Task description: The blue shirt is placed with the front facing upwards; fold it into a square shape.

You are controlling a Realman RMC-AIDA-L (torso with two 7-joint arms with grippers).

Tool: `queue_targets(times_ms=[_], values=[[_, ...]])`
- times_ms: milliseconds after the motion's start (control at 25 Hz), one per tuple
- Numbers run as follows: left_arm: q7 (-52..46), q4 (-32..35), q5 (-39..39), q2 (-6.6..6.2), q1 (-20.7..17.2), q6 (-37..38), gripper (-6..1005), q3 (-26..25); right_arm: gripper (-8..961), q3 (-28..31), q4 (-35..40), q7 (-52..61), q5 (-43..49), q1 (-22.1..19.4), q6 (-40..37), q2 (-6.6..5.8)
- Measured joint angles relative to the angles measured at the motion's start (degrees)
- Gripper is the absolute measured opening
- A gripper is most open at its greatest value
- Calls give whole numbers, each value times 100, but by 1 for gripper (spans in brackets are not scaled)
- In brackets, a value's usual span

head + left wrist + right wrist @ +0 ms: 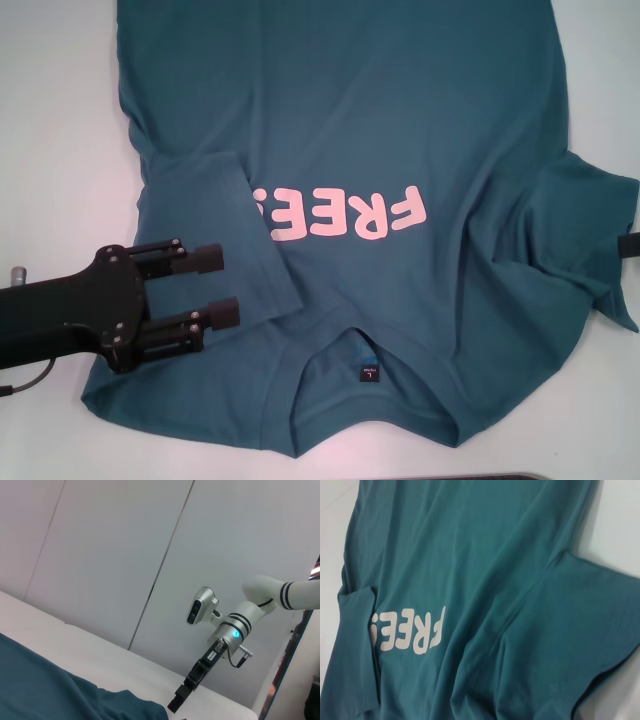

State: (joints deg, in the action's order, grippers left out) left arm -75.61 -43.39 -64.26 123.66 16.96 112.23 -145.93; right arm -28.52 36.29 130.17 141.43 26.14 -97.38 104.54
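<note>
Left gripper (pixel 225 286) reaches in from my left edge of the head view, arm near level and pointing across toward the garment. Its two black fingers (pixel 205 257) stand parted at a moderate gap with nothing between them. I read them as hovering at the folded-in left sleeve (pixel 215 235); contact with the cloth cannot be confirmed.

Right gripper (pixel 179 700) shows in the left wrist view, pointing steeply down at the table (pixel 150 675) just past the far sleeve edge. I cannot tell its finger spacing.

Blue shirt (pixel 400 120) lies flat, front up, collar (pixel 365 360) nearest me. Its pink lettering (pixel 345 212) reads upside down, and the folded sleeve covers the last character. The right sleeve (pixel 585 240) lies spread and wrinkled.
</note>
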Motion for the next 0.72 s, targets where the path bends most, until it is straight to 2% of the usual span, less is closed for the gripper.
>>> queue_targets(times_ms=[400, 720], values=[[3, 6, 2, 9, 0, 1, 645, 4, 781, -4, -40, 70, -3, 84, 142, 98], [3, 6, 2, 17, 0, 1, 642, -4, 776, -63, -262, 110, -2, 205, 311, 110]])
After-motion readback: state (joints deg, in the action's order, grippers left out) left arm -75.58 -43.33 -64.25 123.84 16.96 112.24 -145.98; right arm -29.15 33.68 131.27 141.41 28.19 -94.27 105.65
